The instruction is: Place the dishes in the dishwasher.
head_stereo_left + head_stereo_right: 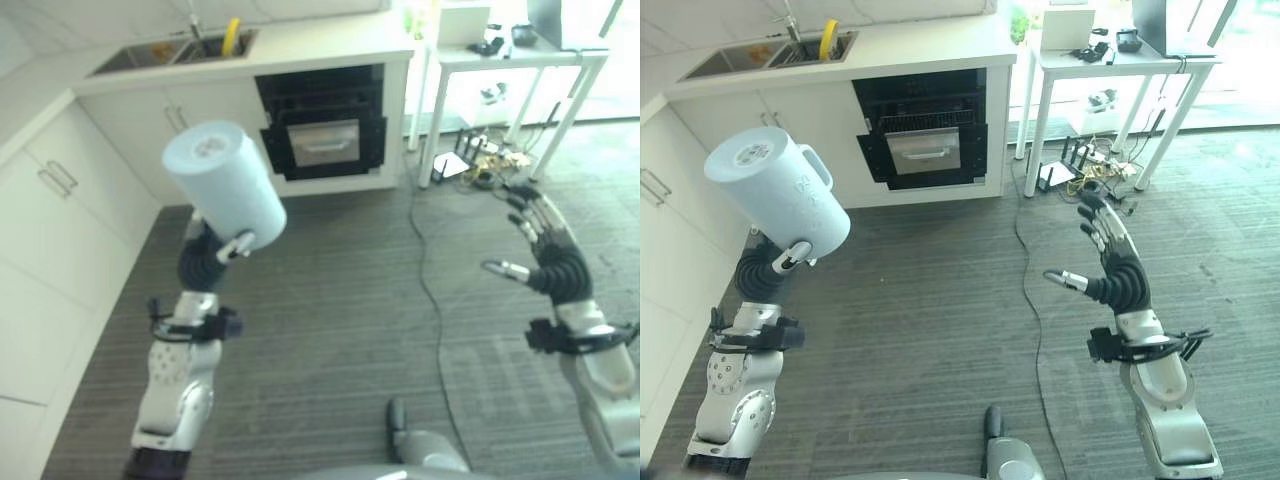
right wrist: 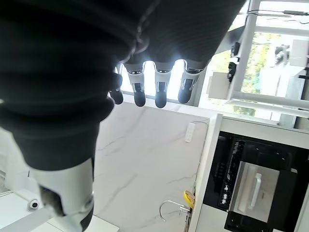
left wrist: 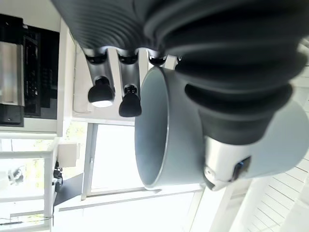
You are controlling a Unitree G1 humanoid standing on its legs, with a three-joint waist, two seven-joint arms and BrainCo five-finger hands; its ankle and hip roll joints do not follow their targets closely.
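My left hand holds a large pale blue mug up in the air, tilted with its flat bottom towards me. In the left wrist view the thumb presses the mug's outside wall and the fingers reach past its rim. The dishwasher is a dark open bay in the white counter ahead, with a silver front panel inside; it is well beyond the mug. Out to the right my right hand hovers above the floor, open, fingers spread, holding nothing.
White cabinets run along the left. On the counter above the dishwasher is a sink with a yellow item in it. A white table stands at the right, small devices on the floor beneath. Grey striped floor lies between.
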